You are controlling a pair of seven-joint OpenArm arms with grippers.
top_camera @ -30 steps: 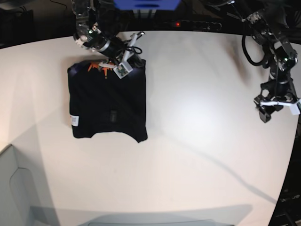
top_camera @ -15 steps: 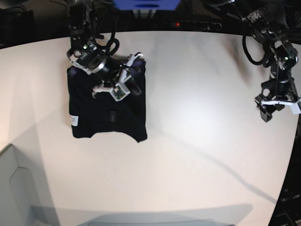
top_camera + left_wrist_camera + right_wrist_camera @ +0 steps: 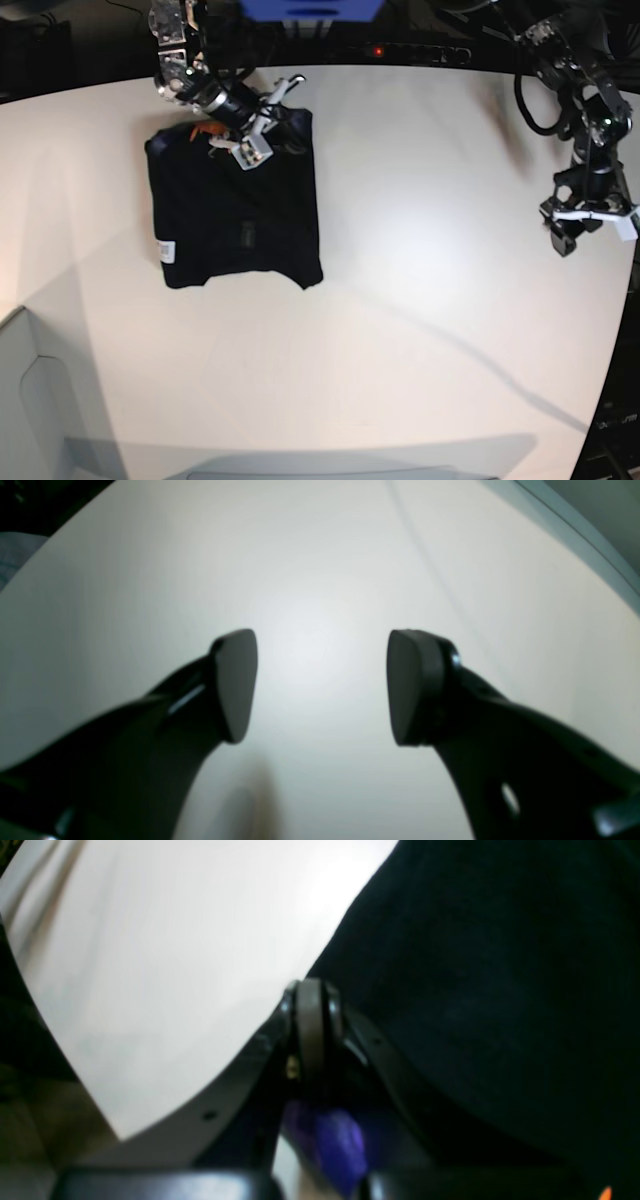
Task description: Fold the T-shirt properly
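The black T-shirt (image 3: pixel 235 205) lies folded into a rectangle on the white counter (image 3: pixel 420 300), toward 10 o'clock in the base view. The right tool (image 3: pixel 310 1005) is clenched, its tips over the shirt's 12 o'clock edge; whether it pinches cloth, I cannot tell. The left tool (image 3: pixel 320 685) stands released above bare counter at 3 o'clock, well apart from the shirt.

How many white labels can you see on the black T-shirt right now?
1: a small white label near the left edge of the folded black cloth T-shirt. Others may be hidden in the folds or under the right arm.
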